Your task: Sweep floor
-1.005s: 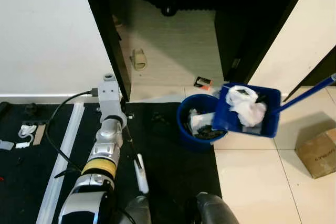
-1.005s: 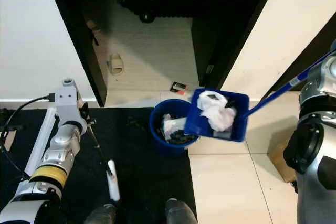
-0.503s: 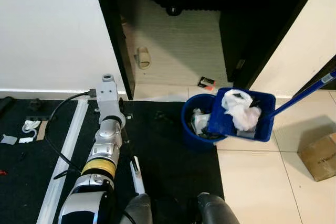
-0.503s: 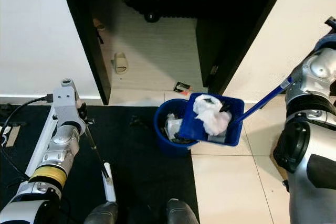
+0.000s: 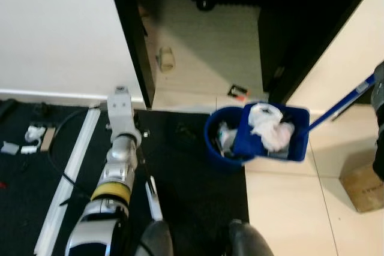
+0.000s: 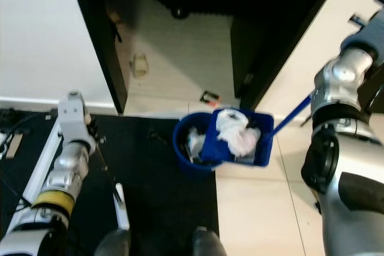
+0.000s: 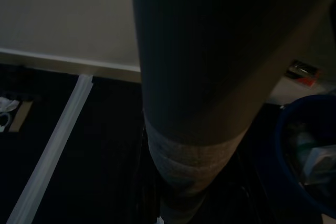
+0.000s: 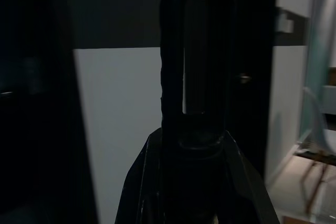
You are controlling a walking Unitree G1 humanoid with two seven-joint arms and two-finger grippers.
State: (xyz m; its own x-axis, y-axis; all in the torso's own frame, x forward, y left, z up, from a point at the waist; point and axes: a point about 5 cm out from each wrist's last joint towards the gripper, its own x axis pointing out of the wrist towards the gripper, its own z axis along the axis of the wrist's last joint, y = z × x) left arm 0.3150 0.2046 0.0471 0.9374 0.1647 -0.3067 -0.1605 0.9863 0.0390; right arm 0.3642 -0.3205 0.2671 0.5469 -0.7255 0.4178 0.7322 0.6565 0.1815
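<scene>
Now dustpan (image 5: 271, 133) over bin (image 5: 223, 142)

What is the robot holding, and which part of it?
The blue dustpan, by the far end of its long blue handle, over the blue bucket. The grip itself cannot be seen.

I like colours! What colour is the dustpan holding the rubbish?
The dustpan is blue; the left eye view shows it best.

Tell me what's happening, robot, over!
Right arm tipping blue dustpan of white trash over blue bin. Left arm holds broom low. Cardboard box on the tiles nearby.
</scene>
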